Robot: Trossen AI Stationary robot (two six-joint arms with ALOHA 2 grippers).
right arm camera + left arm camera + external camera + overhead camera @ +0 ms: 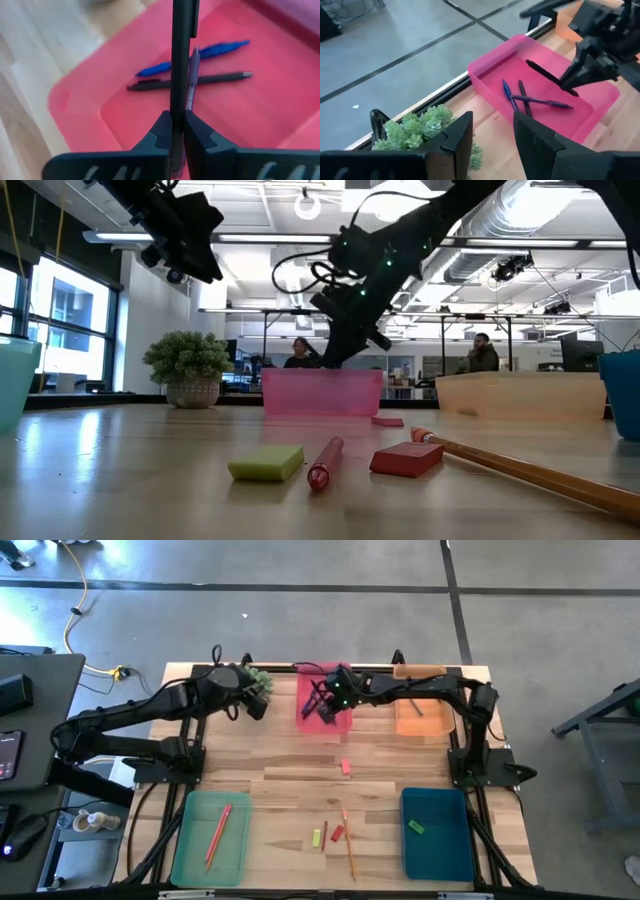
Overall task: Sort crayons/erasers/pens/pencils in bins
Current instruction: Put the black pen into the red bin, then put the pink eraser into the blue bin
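On the near edge of the bench [280, 780], the pale green bin [212, 835] holds an orange-red pencil [218, 833], and the dark blue bin [437, 832] holds a green eraser [416, 828]. Between the two bins lie a yellow-green eraser [266, 464], a red eraser [406, 459], a thin red stick [325, 460] and a long orange pencil [520, 470]. A small pink eraser [346, 767] lies alone mid-bench.

Farther back, the right gripper [177, 131] hangs over the pink bin [490, 60], its jaws closed on a black pen [180, 60] held across them. Three pens [527, 100] lie crossed on the bin floor: blue, black and purple. The left gripper [492, 132] hovers beside the pink bin near a small potted plant [420, 130], jaws parted and holding nothing. The orange bin [420, 718] sits beneath the right arm.

No writing can be read. The bench is pale wood planks; behind it is a grey floor and an open office where two people sit.
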